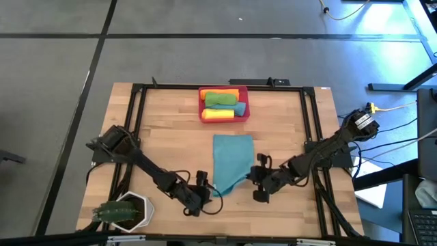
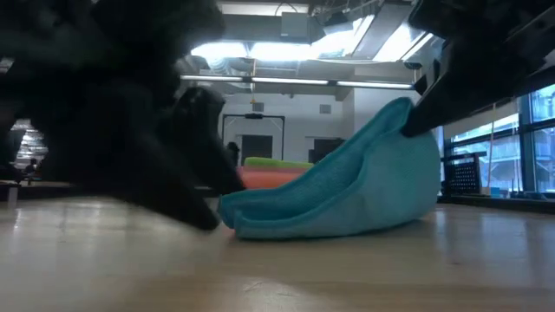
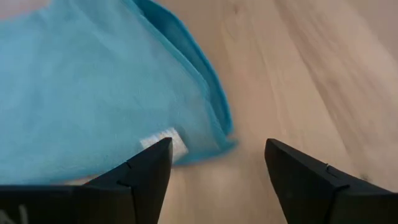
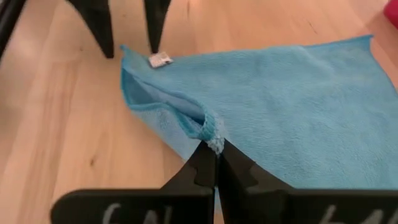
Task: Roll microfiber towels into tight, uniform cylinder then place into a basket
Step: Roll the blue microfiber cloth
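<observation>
A teal-blue microfiber towel lies spread on the table's middle, its near left corner with a white tag flat on the wood. My right gripper is shut on the towel's near right part, which is raised. My left gripper is open, low over the table, with its fingers right at the tagged corner; I see no touch. The red-pink basket at the far middle holds an orange, a green and a yellow rolled towel. My right gripper pinches the towel's hemmed edge near the near right corner between its two fingers, at their free ends. The fingers come slanting from the table's right. The held edge is lifted and folds over toward the left, while the rest of the towel lies on the table.
A white hexagonal pot with a green plant stands at the near left corner. A black frame runs round the table's edges. Bare wood shows left and right of the towel.
</observation>
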Robot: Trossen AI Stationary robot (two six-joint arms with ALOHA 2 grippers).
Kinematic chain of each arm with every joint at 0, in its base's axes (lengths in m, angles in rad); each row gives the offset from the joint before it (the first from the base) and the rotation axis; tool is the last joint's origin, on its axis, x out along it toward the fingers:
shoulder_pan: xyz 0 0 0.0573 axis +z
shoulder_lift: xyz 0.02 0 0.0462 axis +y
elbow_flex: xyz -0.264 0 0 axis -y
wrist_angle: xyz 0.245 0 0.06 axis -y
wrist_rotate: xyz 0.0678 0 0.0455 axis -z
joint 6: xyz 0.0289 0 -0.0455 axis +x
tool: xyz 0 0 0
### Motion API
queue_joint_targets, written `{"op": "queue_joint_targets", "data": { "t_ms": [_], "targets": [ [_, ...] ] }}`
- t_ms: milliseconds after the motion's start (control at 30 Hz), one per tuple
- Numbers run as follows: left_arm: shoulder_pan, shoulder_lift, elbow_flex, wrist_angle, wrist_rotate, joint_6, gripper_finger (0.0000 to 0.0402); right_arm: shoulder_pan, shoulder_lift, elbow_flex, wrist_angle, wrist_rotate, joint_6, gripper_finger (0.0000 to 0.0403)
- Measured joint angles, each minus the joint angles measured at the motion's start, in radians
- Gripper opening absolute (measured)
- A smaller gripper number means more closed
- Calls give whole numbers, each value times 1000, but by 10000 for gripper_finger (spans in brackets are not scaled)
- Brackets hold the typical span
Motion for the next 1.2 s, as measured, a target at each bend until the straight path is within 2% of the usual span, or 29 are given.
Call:
{"op": "queue_joint_targets", "data": {
  "t_ms": [267,533,733,1000,1200],
  "targets": [
    [-24,80,56,13,-134,22,246,-36,0,0,-6,-32,20,3],
    [-21,87,61,6,-163,97,231,-45,0,0,-7,-38,19,3],
    [-19,91,59,1,-183,105,165,-45,0,0,-8,-39,18,3],
    [-17,93,57,-9,-191,97,19,-45,0,0,-26,-65,17,4],
    [-22,91,56,-7,-168,43,1,-12,1,0,-59,-117,47,5]
  ]
}}
